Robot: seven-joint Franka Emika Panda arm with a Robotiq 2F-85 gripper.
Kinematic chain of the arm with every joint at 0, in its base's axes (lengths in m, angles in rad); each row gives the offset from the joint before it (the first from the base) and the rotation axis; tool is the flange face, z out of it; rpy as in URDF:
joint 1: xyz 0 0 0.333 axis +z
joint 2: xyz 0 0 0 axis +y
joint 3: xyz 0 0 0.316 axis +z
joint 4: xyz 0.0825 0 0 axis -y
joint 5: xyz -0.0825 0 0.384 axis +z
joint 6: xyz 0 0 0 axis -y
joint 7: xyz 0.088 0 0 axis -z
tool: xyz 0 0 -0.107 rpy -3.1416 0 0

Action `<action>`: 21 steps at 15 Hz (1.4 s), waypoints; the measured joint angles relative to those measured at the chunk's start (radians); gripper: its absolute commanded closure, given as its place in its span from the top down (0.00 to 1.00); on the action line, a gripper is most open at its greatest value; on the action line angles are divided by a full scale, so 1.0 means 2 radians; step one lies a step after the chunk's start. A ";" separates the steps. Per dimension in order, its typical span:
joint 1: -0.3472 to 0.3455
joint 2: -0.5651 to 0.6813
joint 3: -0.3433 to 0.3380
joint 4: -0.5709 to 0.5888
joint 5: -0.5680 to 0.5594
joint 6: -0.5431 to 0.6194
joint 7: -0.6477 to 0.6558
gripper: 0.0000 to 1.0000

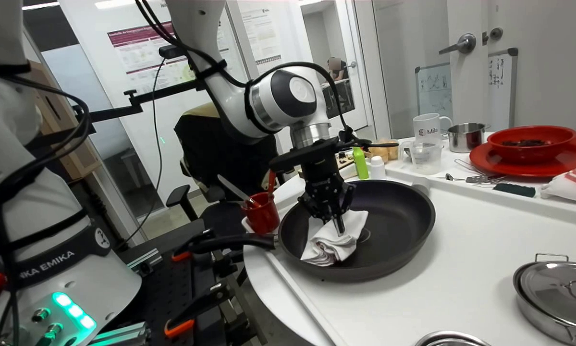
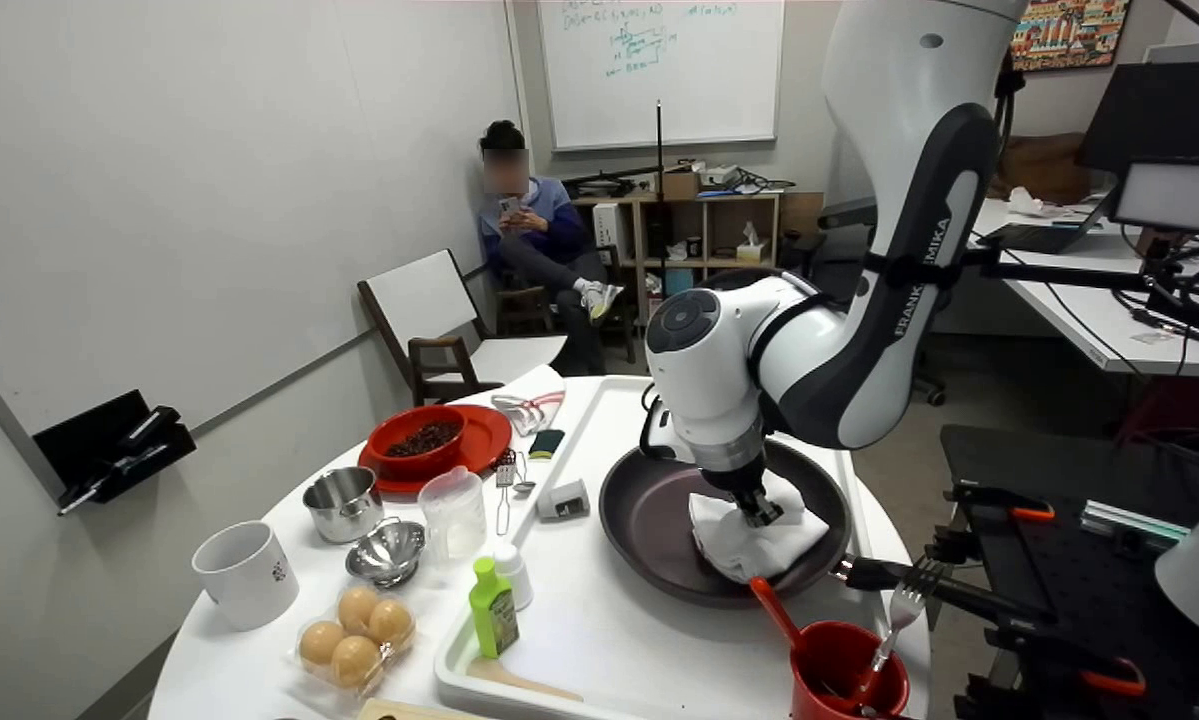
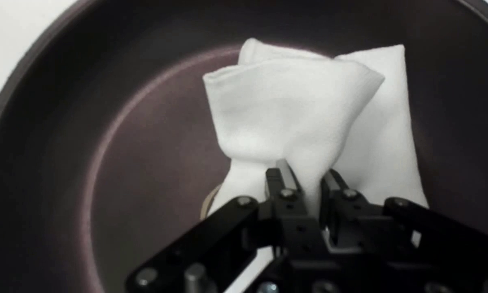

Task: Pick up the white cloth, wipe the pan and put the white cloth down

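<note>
The dark pan [image 1: 403,216] rests on the white tray, its black handle [image 1: 239,241] reaching out past the table edge. Inside it lies the folded white cloth [image 1: 327,246], against the pan's floor on the handle side in both exterior views. My gripper [image 3: 307,169] points down into the pan and is shut on the white cloth [image 3: 284,106]; a bunched fold runs between the two fingers. Loose cloth spreads out on either side of the fingertips. In the wrist view the pan's bare floor [image 3: 154,162] shows to the left, while the gripper body covers the lower part of the cloth.
A red cup [image 1: 263,214] with utensils stands close to the pan by its handle. A green bottle [image 2: 494,608] and a white shaker [image 2: 514,575] are on the tray's border. The lidded steel pot [image 1: 561,298] sits across the tray [image 1: 489,240] from the pan.
</note>
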 measured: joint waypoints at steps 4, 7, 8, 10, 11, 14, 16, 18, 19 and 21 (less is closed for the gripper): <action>0.008 -0.001 0.011 0.000 0.000 0.015 0.004 0.08; 0.009 0.000 0.009 0.003 0.000 0.037 0.015 0.08; 0.009 0.000 0.006 0.005 0.000 0.046 0.021 0.08; 0.009 0.002 -0.002 0.012 0.000 0.063 0.032 0.08; 0.009 0.004 -0.007 0.017 0.000 0.070 0.037 0.08; 0.009 0.014 -0.024 0.039 0.000 0.082 0.053 0.08; 0.005 0.022 -0.030 0.055 0.007 0.081 0.057 0.08; -0.004 0.027 -0.028 0.066 0.025 0.075 0.053 0.08; -0.010 0.027 -0.025 0.069 0.039 0.073 0.047 0.08; -0.025 0.023 -0.014 0.076 0.076 0.069 0.026 0.08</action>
